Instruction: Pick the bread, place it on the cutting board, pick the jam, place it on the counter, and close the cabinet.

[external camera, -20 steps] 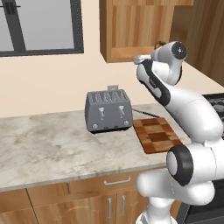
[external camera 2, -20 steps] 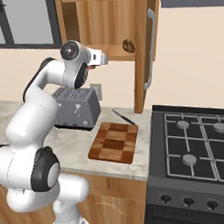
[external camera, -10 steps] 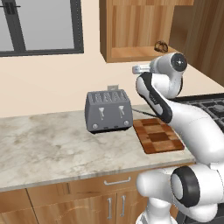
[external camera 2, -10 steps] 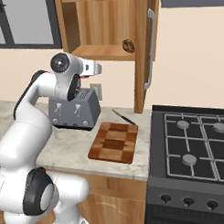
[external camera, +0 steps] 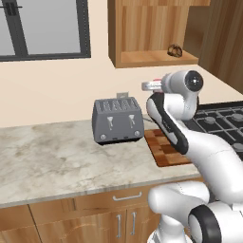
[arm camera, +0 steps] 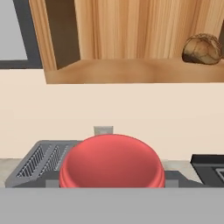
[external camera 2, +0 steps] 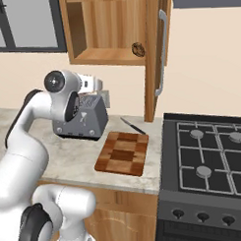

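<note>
Jam in gripper; no legible label

arm: glossy white rounded links | dark joint rings, black seams

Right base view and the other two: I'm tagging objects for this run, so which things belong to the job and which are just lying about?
Job in hand:
bread
cutting board
jam
counter
cabinet

Just lying about:
toaster
knife
stove
window
</note>
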### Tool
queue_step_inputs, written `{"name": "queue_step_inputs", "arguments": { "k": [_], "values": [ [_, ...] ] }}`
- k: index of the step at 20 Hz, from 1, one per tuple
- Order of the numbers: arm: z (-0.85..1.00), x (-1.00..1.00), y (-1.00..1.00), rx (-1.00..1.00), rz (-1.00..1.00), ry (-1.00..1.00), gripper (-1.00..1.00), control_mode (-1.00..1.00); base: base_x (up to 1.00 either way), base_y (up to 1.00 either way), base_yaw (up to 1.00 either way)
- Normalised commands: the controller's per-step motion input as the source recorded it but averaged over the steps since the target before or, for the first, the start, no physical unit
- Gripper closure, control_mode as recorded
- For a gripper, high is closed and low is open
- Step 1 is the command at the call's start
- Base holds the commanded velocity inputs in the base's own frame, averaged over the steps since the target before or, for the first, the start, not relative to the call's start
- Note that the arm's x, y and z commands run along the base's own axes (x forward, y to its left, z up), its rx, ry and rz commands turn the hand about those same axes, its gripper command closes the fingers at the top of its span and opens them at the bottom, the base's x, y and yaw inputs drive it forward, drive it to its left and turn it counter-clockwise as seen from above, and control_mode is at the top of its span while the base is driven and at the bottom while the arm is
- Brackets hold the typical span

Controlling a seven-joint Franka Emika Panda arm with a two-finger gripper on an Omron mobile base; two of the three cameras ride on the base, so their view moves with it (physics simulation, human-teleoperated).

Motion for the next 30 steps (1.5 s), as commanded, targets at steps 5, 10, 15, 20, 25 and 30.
{"name": "queue_step_inputs", "arguments": {
  "k": [5,10,15,20,25,30],
  "values": [
    [-0.14,-0.32,0.07,0.00,0.00,0.00,1.00,-1.00,0.00,0.00,0.00],
    [-0.19,-0.26,0.06,0.00,0.00,0.00,1.00,-1.00,0.00,0.00,0.00],
    [-0.22,-0.20,0.09,0.00,0.00,0.00,1.00,-1.00,0.00,0.00,0.00],
    [-0.20,-0.18,0.12,0.00,0.00,0.00,1.00,-1.00,0.00,0.00,0.00],
    [-0.24,-0.07,0.19,0.00,0.00,0.00,1.00,-1.00,0.00,0.00,0.00],
    [-0.28,-0.04,0.18,0.00,0.00,0.00,1.00,-1.00,0.00,0.00,0.00]
  ]
}}
